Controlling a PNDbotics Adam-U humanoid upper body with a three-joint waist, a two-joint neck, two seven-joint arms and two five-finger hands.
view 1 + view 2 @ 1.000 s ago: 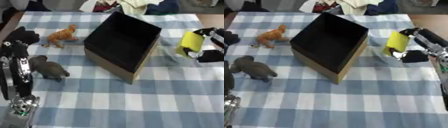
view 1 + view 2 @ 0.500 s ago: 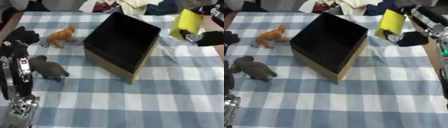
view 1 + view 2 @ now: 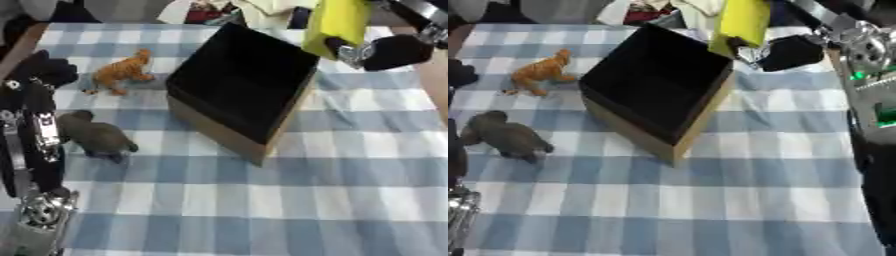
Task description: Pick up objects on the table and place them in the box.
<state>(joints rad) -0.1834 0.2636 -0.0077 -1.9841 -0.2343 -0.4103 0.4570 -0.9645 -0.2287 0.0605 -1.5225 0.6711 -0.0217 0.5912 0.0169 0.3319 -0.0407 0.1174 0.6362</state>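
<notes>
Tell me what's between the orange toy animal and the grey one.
Only bare checked cloth between the orange toy animal and the grey one, clearest in the left eye view.

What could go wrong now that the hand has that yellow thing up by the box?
The yellow object, held in the right hand, hangs over the box's far rim rather than its middle, so a release now might bounce it off the edge. The box sits flat on the cloth, so a bump could shift it.

An open black-lined cardboard box [image 3: 241, 90] sits mid-surface on the blue checked cloth [image 3: 350, 175]. An orange toy animal [image 3: 122, 75] stands left of it, a grey toy animal [image 3: 96, 136] nearer.
</notes>
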